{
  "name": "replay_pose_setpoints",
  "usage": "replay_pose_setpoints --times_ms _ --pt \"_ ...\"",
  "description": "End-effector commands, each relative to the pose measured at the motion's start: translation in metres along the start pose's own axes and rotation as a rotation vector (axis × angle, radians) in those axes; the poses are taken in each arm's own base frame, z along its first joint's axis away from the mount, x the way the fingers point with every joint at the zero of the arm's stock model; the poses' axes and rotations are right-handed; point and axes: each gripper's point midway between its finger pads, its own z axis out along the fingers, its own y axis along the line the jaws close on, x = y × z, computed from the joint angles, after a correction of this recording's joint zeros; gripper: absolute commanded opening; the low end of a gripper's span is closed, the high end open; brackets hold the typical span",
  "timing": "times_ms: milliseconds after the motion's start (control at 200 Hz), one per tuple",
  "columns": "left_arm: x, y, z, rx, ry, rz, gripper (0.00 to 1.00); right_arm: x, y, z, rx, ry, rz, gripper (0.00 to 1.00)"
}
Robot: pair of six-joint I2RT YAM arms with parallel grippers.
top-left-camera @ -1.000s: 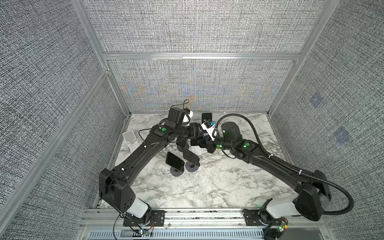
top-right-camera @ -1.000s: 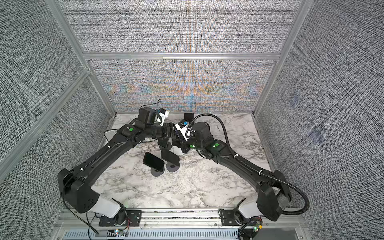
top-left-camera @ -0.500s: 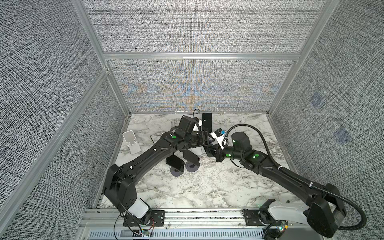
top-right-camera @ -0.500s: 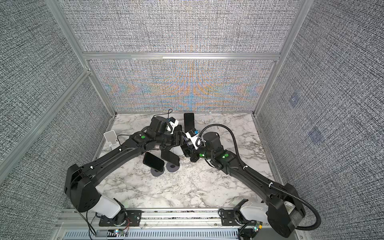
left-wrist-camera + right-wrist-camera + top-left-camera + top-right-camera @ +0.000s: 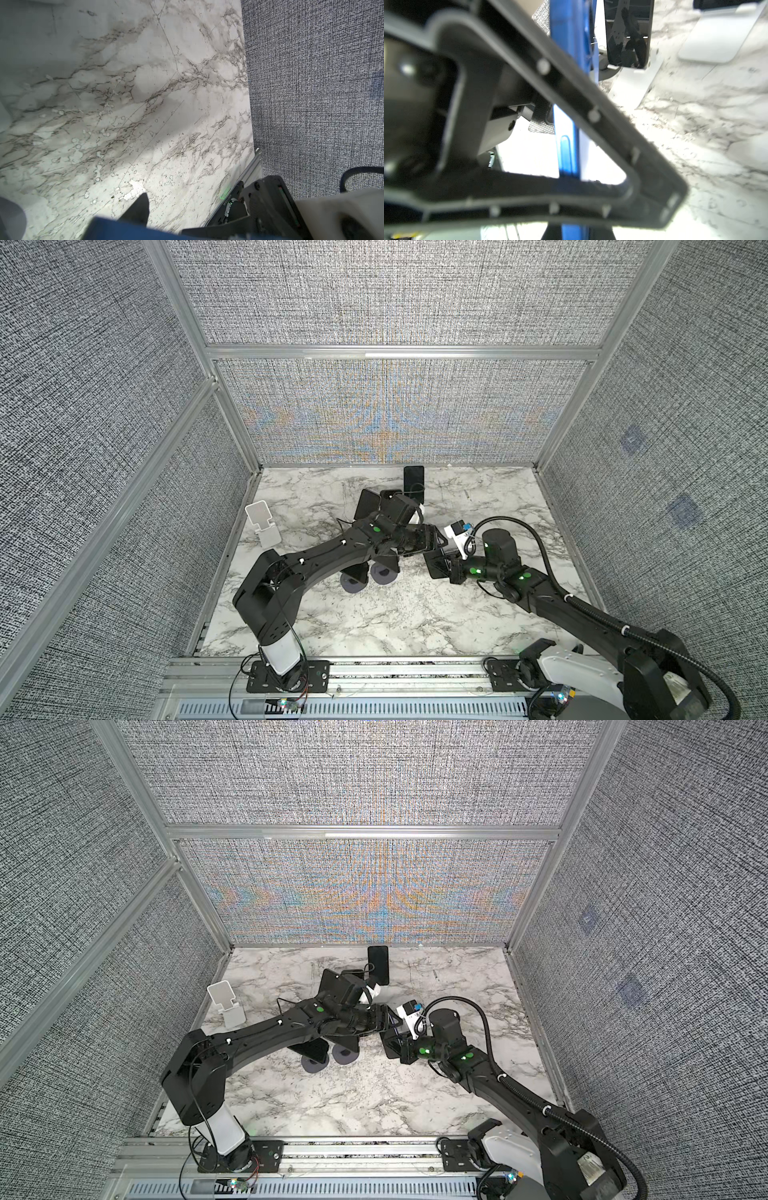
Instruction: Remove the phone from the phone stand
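The right gripper [image 5: 437, 567] is pinched tight on the thin edge of the blue phone [image 5: 568, 149], on the robot's side of the black phone [image 5: 414, 483] and apart from it. The left gripper [image 5: 434, 545] sits just beside the right gripper there. Whether it grips the blue phone cannot be told.

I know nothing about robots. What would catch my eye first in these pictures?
Two black robot arms, the left arm and the right arm, lean in and nearly meet over the middle of a white marble table. Behind them a black phone stands upright near the back wall. An empty white stand sits by the table's left edge in both top views.
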Motion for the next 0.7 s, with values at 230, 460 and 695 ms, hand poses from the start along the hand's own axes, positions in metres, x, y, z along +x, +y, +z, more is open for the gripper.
replay_pose_setpoints --times_ms 230,460,695 --pt "-0.014 -0.019 0.013 0.125 -0.030 0.063 0.74 0.024 -0.008 0.010 -0.061 0.069 0.202 0.00" --pt "-0.016 -0.024 0.010 0.134 -0.037 0.079 0.87 0.031 -0.013 0.004 -0.044 0.064 0.218 0.00" --pt "-0.020 -0.027 0.007 0.144 -0.054 0.102 0.99 0.025 -0.018 -0.006 -0.048 0.035 0.242 0.00"
